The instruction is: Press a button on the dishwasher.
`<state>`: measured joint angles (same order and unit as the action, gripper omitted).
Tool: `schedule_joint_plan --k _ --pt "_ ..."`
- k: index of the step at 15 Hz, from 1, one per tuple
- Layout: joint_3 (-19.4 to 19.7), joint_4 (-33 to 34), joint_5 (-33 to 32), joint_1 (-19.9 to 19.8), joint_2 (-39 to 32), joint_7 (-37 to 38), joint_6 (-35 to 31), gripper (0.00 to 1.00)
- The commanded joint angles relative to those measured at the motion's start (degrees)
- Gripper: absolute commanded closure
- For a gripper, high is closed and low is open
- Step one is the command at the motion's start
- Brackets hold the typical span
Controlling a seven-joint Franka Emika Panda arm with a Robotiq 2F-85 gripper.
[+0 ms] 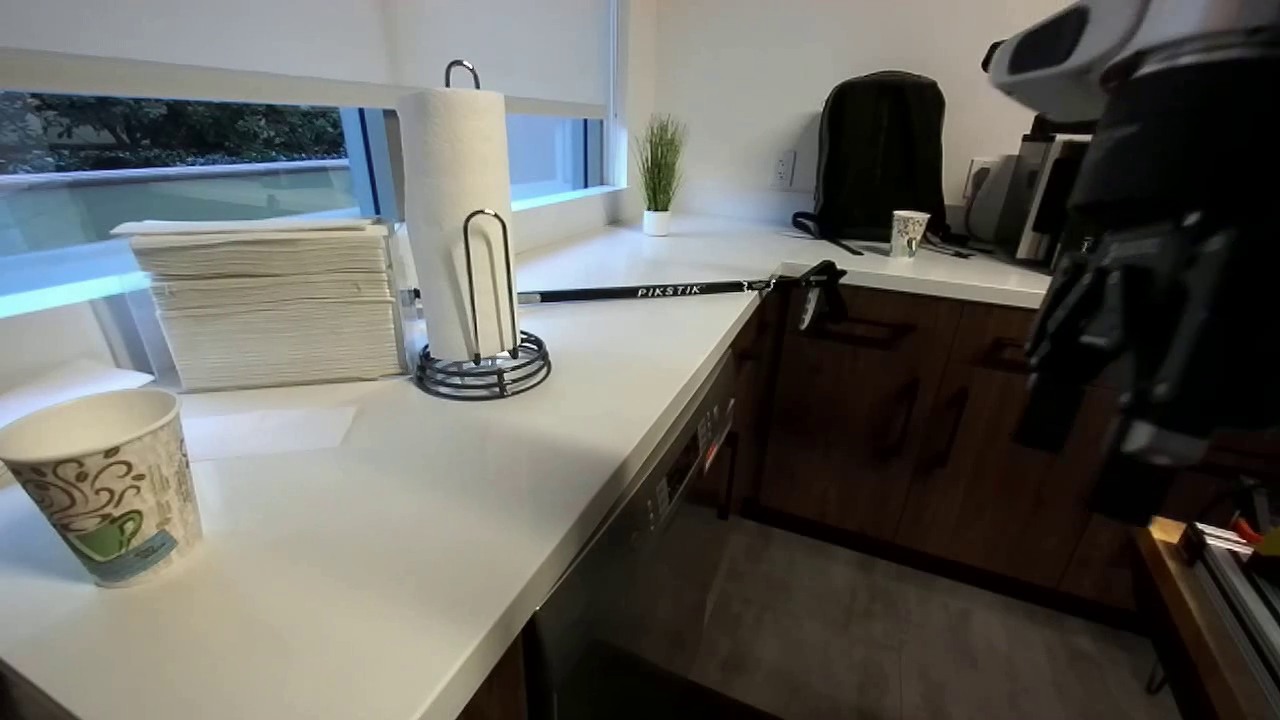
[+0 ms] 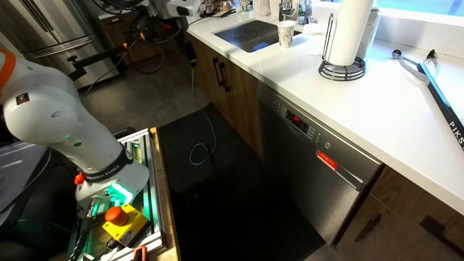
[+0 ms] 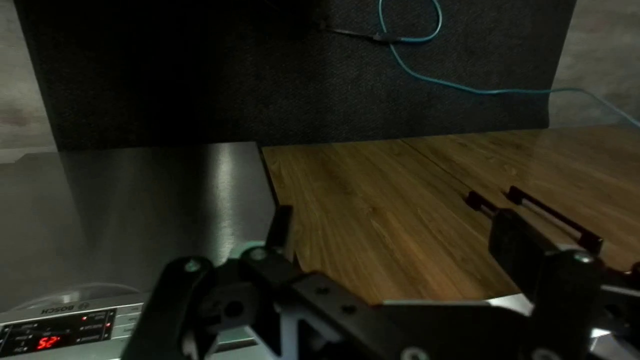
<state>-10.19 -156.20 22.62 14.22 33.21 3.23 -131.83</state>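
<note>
the press seems undone: the claw (image 3: 394,222), spread and empty, hangs left of the dishwasher (image 2: 297,163) in an exterior view; reaching and pressing a button (image 2: 311,132) remain.

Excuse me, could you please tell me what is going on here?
A Franka robot arm is here to press one of the buttons on the dishwasher. Its gripper is open and empty, pointing down by the wooden cabinet doors and apart from the dishwasher, so nothing is being pressed at this moment. The display shows red digits, and a red DIRTY sign is on the front.
</note>
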Motion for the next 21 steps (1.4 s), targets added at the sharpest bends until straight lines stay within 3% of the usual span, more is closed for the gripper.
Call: schedule_joint_plan --k 1,8,9,10,12,17,21 --pt "-0.51 1.10 -2.85 -2.57 -12.36 0.72 -12.93 0.00" --pt "0.76 6.25 -4.66 -2.78 -34.09 0.47 -37.01 0.00" --pt "0.75 7.16 -6.05 -3.25 -36.77 0.85 -39.73 0.04" --pt "0.89 7.98 -7.64 -3.62 -39.20 0.88 -42.24 0.25" --pt "1.94 9.43 -11.50 -4.36 -43.20 1.49 -45.35 0.29" --pt "8.98 13.50 -15.24 -1.21 -50.13 1.00 -50.26 0.68" --pt "8.51 16.53 -16.57 -2.36 -54.28 1.61 -52.87 0.99"
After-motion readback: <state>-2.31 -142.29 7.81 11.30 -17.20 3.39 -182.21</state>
